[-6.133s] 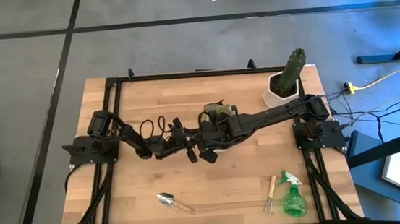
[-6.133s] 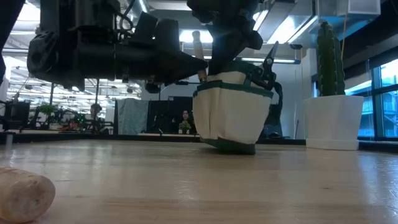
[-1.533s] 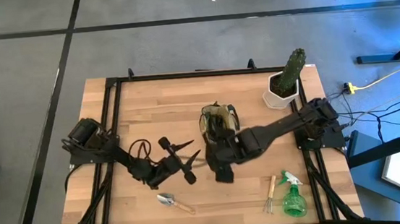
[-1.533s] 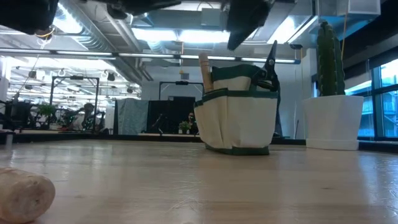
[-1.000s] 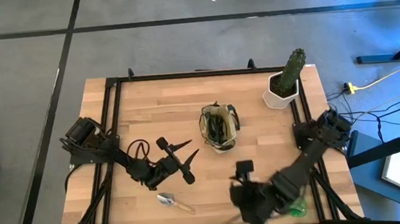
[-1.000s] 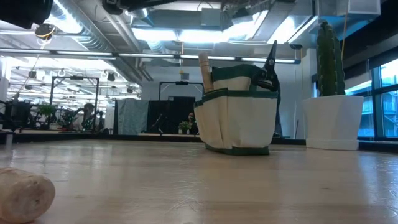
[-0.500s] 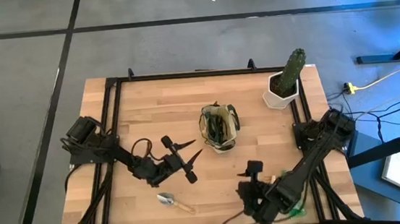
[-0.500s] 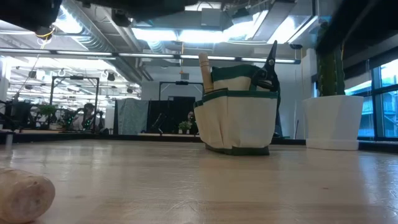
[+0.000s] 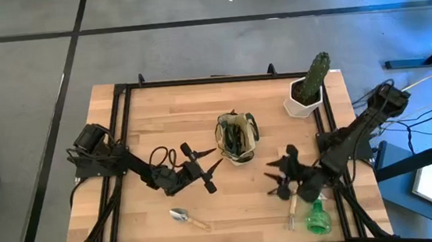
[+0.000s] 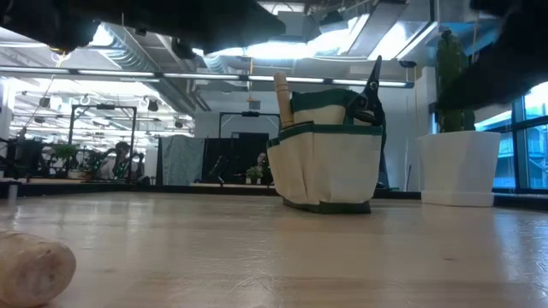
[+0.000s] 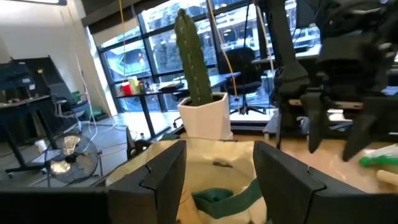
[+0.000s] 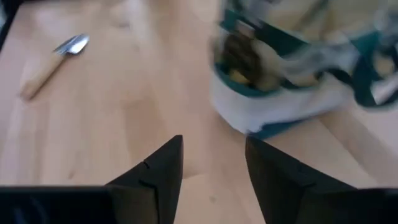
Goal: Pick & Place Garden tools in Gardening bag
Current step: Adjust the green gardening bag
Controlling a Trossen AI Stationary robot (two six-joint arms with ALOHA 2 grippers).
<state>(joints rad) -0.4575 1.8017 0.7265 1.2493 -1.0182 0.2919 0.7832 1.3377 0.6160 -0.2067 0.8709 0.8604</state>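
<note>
With pruners already standing in the gardening bag [image 9: 236, 137], the empty, spread right pincer [image 9: 281, 179] hovers near the hand fork [image 9: 292, 208] and spray bottle [image 9: 315, 216], so its next move is probably descending to grasp one, while the left pincer [image 9: 209, 172], also released, waits beside the bag.

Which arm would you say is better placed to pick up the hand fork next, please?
The right. Its open, empty right gripper hovers just above the hand fork near the spray bottle, while the left gripper sits beside the gardening bag, farther off.
</note>
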